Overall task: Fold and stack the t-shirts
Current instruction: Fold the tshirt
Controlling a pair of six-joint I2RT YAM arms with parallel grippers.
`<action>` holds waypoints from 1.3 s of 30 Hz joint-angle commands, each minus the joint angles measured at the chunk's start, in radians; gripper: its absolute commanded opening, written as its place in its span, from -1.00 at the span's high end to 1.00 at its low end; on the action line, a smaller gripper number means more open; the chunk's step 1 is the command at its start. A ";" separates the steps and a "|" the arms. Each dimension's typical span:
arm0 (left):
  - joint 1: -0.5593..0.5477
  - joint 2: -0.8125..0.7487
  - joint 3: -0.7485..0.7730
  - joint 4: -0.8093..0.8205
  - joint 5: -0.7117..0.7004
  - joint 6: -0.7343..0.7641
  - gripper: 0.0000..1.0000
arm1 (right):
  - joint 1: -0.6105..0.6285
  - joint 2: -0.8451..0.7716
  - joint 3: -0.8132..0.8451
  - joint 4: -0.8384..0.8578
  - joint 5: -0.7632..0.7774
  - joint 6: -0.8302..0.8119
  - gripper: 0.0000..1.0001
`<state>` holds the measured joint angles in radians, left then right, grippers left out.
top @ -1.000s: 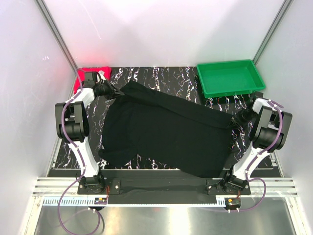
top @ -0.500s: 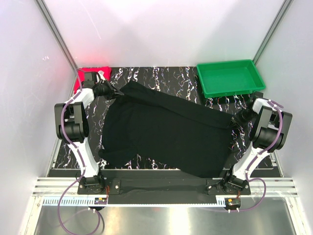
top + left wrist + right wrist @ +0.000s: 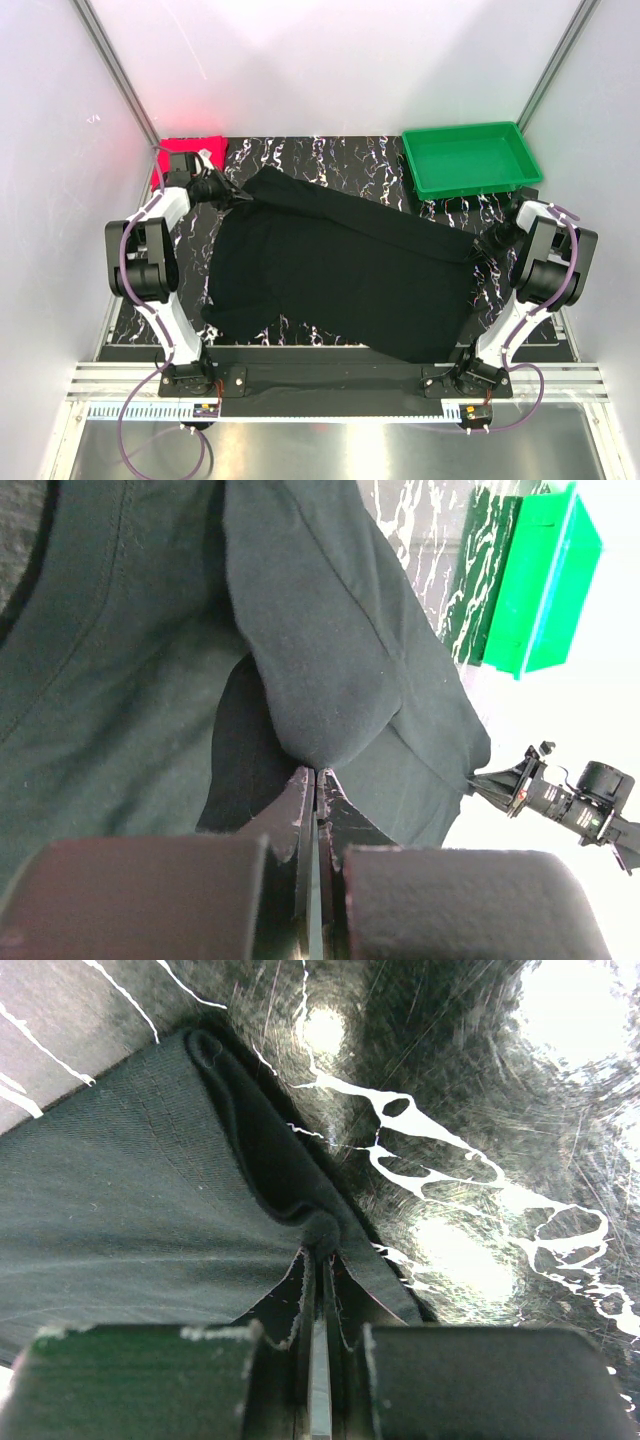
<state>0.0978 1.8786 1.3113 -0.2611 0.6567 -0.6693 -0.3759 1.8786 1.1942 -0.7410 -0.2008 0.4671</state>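
Note:
The black t-shirt (image 3: 340, 270) lies spread across the marbled mat, stretched between both arms. My left gripper (image 3: 243, 197) is shut on its far left corner; in the left wrist view the cloth (image 3: 300, 640) bunches right at the pinched fingertips (image 3: 317, 773). My right gripper (image 3: 478, 251) is shut on the shirt's right corner, where a fold of black fabric (image 3: 150, 1210) meets the closed tips (image 3: 320, 1252). The red t-shirt (image 3: 185, 152) lies folded at the far left corner of the mat, behind the left arm.
A green plastic tray (image 3: 468, 158) stands at the back right; it also shows in the left wrist view as the green tray (image 3: 535, 580). White walls and metal posts enclose the black marbled mat (image 3: 350, 160). The arm bases sit on a rail along the near edge.
My left gripper has pulled the shirt's far left corner slightly to the front and to the left, and the left arm's elbow has shifted. The right arm has not moved.

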 commanded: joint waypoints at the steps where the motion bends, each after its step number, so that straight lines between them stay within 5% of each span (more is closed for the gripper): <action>1: 0.008 -0.072 -0.032 0.025 -0.014 0.017 1.00 | -0.006 -0.001 -0.005 0.012 0.023 -0.016 0.86; 31: 0.006 -0.119 -0.159 0.054 -0.037 0.008 1.00 | -0.006 0.022 -0.010 0.015 0.031 -0.038 0.77; 35: 0.005 -0.116 -0.144 0.045 -0.037 0.011 0.99 | -0.006 0.013 0.010 -0.030 0.067 -0.039 0.67; 39: 0.003 -0.153 -0.155 -0.001 -0.064 0.049 0.76 | -0.008 -0.094 -0.007 -0.054 0.226 -0.047 0.00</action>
<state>0.0982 1.7969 1.1431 -0.2531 0.6270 -0.6548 -0.3748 1.8652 1.1957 -0.7597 -0.1635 0.4492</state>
